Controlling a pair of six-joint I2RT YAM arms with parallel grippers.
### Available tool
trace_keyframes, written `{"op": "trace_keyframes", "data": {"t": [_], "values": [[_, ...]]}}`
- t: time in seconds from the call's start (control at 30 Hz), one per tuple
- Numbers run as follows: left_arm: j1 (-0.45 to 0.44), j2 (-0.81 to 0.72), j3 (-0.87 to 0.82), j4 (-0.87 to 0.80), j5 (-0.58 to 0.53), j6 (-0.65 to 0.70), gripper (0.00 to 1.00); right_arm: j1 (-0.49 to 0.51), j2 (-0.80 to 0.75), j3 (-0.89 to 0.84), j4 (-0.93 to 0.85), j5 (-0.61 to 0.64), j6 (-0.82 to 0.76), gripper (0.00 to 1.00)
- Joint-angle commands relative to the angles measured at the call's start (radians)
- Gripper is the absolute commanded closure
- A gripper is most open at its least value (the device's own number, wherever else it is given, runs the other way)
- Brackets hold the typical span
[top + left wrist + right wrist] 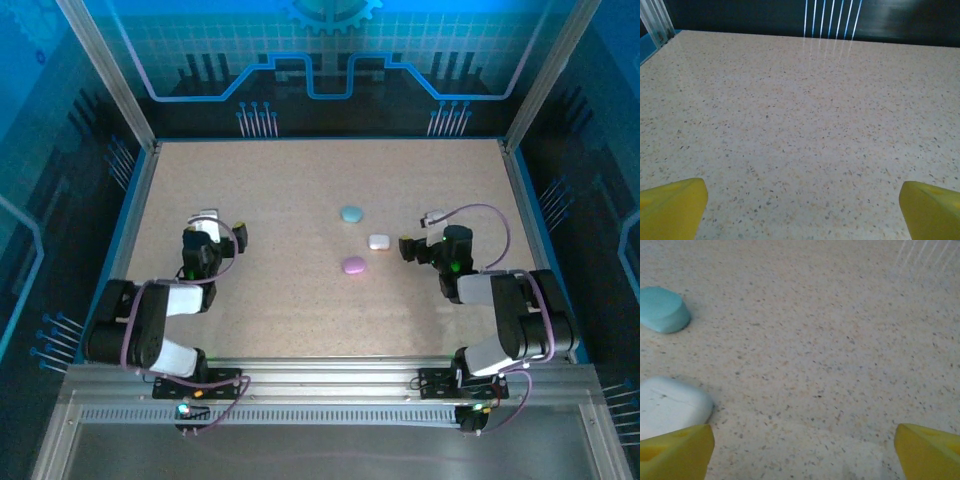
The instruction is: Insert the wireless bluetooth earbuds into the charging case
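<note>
1. The left claw point(207, 218) hung over the left part of the speckled surface point(280, 310), well apart from all three cases.
2. In its wrist view its yellow fingertips point(675, 202) sat at the two bottom corners, jaws spread wide with only bare surface between them.
3. Three closed, pebble-shaped cases lay near the middle of the surface, right of centre: a light blue case point(351, 214) farthest from the arm bases, a white case point(378, 241) beside and nearer, and a purple case point(353, 265) nearest.
4. None of the cases touched another.
5. The right claw point(406, 247) pointed away from the arm bases and stood just beside the white case, on its right.
6. The right wrist view showed its jaws wide apart and holding nothing (the white case lay just past the left-hand fingertip, not between the two, with the light blue case farther off).
7. Whether the earbuds sat inside the closed cases could not be told.
</note>
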Motion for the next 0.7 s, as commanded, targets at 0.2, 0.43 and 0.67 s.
{"op": "trace_keyframes", "data": {"t": [0.2,0.43,0.67], "values": [[0.002,0.059,0.065,-0.003,-0.067,-0.014,0.01,-0.018,0.003,0.043,0.060,0.060,0.027,0.00],[-0.004,0.061,0.067,-0.002,-0.054,-0.001,0.01,-0.009,0.003,0.042,0.062,0.072,0.020,0.00],[-0.006,0.061,0.069,-0.007,-0.053,0.002,0.01,-0.012,0.004,0.043,0.059,0.067,0.021,0.00]]}}
